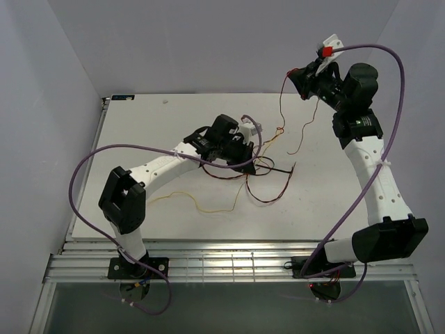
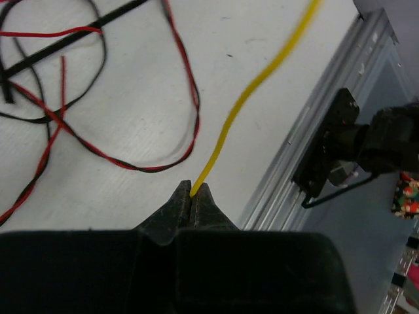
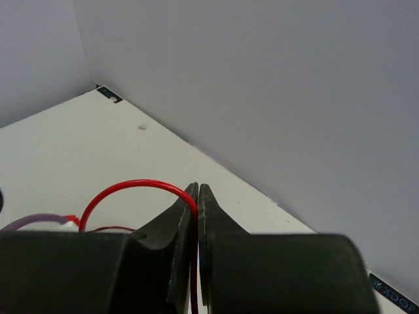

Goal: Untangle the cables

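white table (image 2: 144, 98), yellow cable (image 2: 226, 137) in left hand (image 2: 194, 193)

Left gripper (image 2: 194, 190): you see matte black fingers (image 2: 171, 212), and a plain yellow cable (image 2: 243, 98) running out from their tips. Left of those fingers, red-and-black cables (image 2: 196, 114) lie on the white table (image 2: 131, 78).

Right gripper (image 3: 198, 190): black fingers (image 3: 171, 226). A glossy red cable (image 3: 137, 182) arcs left of the tips. The wall (image 3: 262, 78) beyond is pale grey-lilac, unpatterned.

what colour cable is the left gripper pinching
The yellow cable, pinched in the left gripper; clearest in the left wrist view.
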Controlling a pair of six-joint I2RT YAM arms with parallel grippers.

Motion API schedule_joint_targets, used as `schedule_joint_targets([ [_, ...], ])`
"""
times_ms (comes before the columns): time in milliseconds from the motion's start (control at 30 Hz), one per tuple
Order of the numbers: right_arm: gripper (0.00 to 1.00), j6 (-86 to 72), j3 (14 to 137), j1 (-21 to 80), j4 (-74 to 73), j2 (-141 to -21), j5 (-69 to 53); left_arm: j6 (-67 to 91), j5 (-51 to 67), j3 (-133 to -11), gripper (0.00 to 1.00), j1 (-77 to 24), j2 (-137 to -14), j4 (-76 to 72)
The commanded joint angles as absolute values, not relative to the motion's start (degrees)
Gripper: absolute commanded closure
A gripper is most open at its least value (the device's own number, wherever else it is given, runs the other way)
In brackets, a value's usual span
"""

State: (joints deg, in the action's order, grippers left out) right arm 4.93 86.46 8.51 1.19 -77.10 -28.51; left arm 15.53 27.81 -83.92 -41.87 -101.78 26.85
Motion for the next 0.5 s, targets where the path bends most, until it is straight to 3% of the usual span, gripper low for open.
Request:
schedule_joint_targets([
  [0, 0.92, 5.71, 90.09, 9.40, -6.76, -81.47, -24.18, 10.55, 37.15, -88.59, 1.00, -44.90, -95.81, 26.63],
  [267, 0.92, 7.38, 88.95, 8.88, -12.74, -87.09, -6.96, 11.07, 41.49, -80.86, 1.00, -46.41, -78.68, 15.84],
  [333, 0.92, 7.12, 87.89, 8.01, -12.74, -87.36, -6.42, 12.82, 37.12, -80.77, 1.00, -46.23, -72.97, 14.60],
  [467, 0.92, 7.73, 88.06, 7.21, -13.44, -84.92, -7.99, 13.97, 17.55, -84.88, 1.00, -46.05, -66.72, 15.47],
])
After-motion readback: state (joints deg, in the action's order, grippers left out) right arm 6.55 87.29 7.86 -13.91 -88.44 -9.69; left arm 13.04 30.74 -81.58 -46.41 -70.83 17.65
